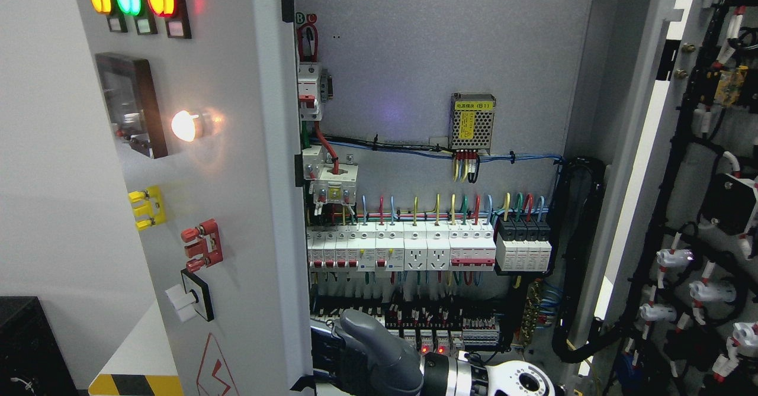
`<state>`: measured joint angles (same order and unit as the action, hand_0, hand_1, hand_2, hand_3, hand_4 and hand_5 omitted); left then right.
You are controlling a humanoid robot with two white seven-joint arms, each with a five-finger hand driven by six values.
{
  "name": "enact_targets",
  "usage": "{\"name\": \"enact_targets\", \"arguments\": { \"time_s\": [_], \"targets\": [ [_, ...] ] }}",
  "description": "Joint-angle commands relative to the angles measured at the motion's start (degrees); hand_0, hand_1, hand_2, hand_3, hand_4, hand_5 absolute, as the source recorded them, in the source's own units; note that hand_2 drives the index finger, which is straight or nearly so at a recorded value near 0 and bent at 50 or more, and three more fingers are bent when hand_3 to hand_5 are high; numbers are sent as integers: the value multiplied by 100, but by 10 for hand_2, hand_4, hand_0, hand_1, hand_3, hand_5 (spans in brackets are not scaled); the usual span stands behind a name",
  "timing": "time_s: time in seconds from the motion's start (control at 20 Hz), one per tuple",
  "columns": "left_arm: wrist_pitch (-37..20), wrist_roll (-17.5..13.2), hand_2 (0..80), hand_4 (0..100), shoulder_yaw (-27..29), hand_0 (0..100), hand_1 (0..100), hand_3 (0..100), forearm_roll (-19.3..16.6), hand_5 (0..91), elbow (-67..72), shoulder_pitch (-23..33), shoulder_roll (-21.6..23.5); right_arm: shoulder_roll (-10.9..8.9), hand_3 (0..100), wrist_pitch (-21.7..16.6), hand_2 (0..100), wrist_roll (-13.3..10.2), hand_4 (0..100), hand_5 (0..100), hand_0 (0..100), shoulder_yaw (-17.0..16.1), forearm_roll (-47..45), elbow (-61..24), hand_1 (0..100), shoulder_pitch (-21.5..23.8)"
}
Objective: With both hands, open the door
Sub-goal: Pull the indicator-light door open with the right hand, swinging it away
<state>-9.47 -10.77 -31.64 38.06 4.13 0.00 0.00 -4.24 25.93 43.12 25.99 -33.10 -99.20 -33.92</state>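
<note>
The grey cabinet's left door [237,218] stands part open, its front face with lamps and switches turned toward me. Swung wide at the right, the right door [699,165] shows its wired inner side. My right hand [349,357] comes in from the bottom edge right of the middle and sits low inside the opening, right against the left door's free edge [299,348]. Whether it grips that edge is hidden by the door. The left arm does not show.
Inside, rows of breakers [402,248], a power supply [472,122] and terminal strips [438,325] cover the back panel. A black cable bundle [577,254] loops near the right hinge side. A black box [29,348] stands at lower left.
</note>
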Motion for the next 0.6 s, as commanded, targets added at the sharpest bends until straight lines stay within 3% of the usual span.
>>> {"name": "enact_targets", "arguments": {
  "time_s": [0.0, 0.55],
  "targets": [
    [24, 4, 0, 0, 0, 0, 0, 0, 0, 0, 0, -88, -27, 3, 0, -9, 0, -5, 0, 0, 0, 327, 14, -232, 0, 149],
    [24, 4, 0, 0, 0, 0, 0, 0, 0, 0, 0, -88, -27, 3, 0, -26, 0, -23, 0, 0, 0, 327, 66, -346, 0, 184]
  ]
}}
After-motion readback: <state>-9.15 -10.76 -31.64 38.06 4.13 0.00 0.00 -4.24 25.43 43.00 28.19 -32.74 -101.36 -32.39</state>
